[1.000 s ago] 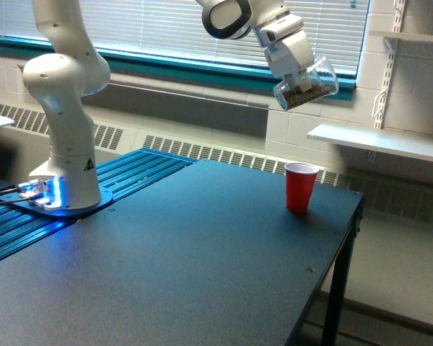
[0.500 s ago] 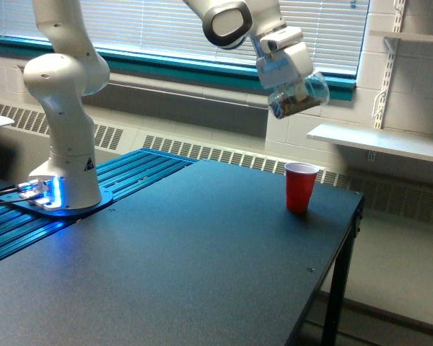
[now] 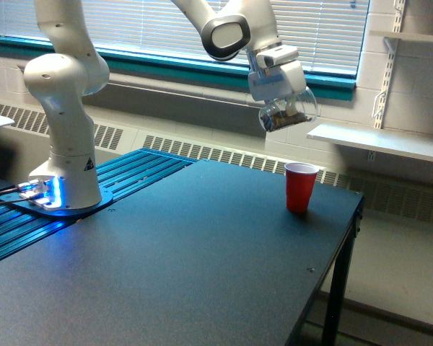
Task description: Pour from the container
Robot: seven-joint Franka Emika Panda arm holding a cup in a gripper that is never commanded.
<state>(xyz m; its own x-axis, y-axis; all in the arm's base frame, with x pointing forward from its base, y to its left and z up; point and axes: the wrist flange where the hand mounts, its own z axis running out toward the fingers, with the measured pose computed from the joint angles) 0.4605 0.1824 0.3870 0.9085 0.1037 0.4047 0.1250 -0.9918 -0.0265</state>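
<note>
The container (image 3: 290, 112) is a clear plastic jar with brown granular bits showing through its wall. It hangs tilted in the air, its mouth toward the exterior view's right, above and slightly left of the red cup (image 3: 301, 187). My gripper (image 3: 280, 94) is shut on the container from the side. The red cup stands upright on the dark table (image 3: 187, 259) near its far right edge, well below the container. Nothing is seen falling from the container.
The white arm's base (image 3: 63, 144) stands on a blue ribbed platform (image 3: 130, 173) at the exterior view's left. A white shelf (image 3: 379, 140) juts from the wall behind the cup. The table's right edge (image 3: 339, 252) drops off just beyond the cup.
My gripper has carried the container down and toward the exterior view's left, closer to the red cup. The cup has not moved.
</note>
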